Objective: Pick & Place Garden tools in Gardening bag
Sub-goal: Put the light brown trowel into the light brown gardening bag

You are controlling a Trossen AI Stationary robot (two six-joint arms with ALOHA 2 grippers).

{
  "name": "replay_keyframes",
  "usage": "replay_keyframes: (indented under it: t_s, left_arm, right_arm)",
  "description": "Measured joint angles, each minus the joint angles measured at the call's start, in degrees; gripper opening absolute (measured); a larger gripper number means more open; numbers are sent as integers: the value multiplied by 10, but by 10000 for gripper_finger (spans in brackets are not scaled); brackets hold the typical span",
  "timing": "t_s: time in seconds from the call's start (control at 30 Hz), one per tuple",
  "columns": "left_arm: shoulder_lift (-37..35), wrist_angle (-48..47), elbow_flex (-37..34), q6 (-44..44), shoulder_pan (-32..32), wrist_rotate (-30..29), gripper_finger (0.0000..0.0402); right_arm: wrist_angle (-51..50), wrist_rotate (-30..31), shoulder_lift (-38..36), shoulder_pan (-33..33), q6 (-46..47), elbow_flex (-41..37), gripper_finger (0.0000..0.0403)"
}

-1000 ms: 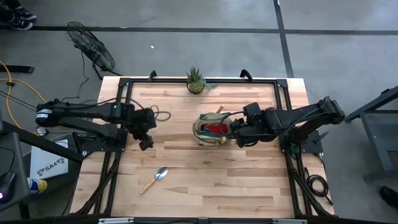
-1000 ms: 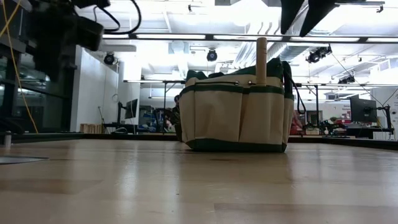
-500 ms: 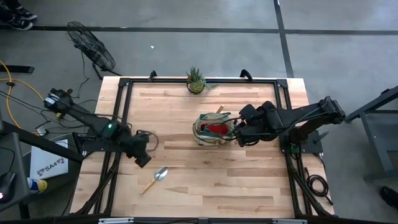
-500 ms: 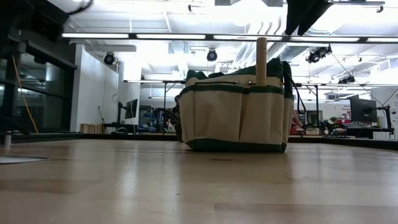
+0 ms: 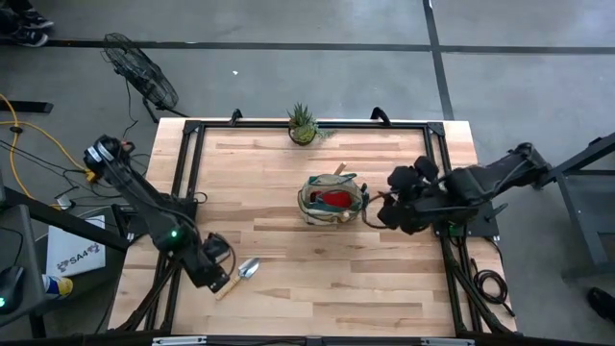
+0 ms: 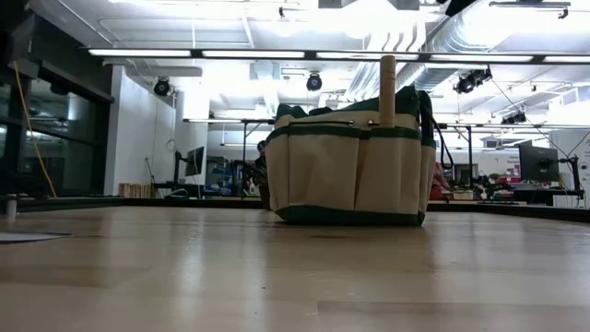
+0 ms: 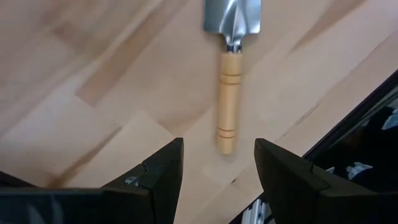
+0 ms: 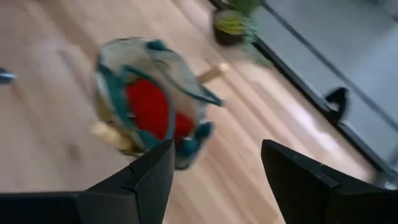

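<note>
Trowel, silver-bladed with a pale wooden handle (image 7: pixel 227 93), lay on the wooden table (image 5: pixel 317 279), well left of the round tan fabric bag (image 5: pixel 332 201). Left hand (image 7: pixel 217 165) hovered partly open, empty, over its handle: light, stiff, best gripped there. Right hand (image 8: pixel 214 174) gaped empty beside the bag, whose contents blurred.

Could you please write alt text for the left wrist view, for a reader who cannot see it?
The left end effector hangs open above a trowel lying on the wooden table, its wooden handle pointing toward the gap between the two dark fingers. The silver blade lies at the far end, and the table's edge runs close beside the handle.
</note>
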Motion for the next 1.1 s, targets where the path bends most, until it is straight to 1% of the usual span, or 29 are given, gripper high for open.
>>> replay_keyframes:
  t_s: [0.1,0.27,0.37,0.53,0.63,0.83,1.0,1.1]
  left_arm:
    - [21,20,0,-8,-10,0,191]
    - [36,34,0,-8,-10,0,191]
    - [36,34,0,-5,-9,0,191]
    - [36,34,0,-5,-9,0,191]
    - [36,34,0,-5,-9,-13,191]
    - [36,37,0,-10,-9,-20,191]
    - [36,39,0,-10,-9,-20,191]
    - [36,39,0,-15,-9,-20,191]
  right_arm:
    - [69,-17,-44,16,-16,-58,232]
    - [191,-88,-133,28,-39,-176,232]
    - [266,-113,-193,29,-42,-246,232]
    - [393,-137,-296,29,-46,-370,232]
    - [487,-146,-354,27,-51,-451,232]
    - [657,-151,-450,27,-56,-592,232]
    - [771,-171,-517,22,-67,-676,232]
    - [818,-181,-552,6,-78,-712,232]
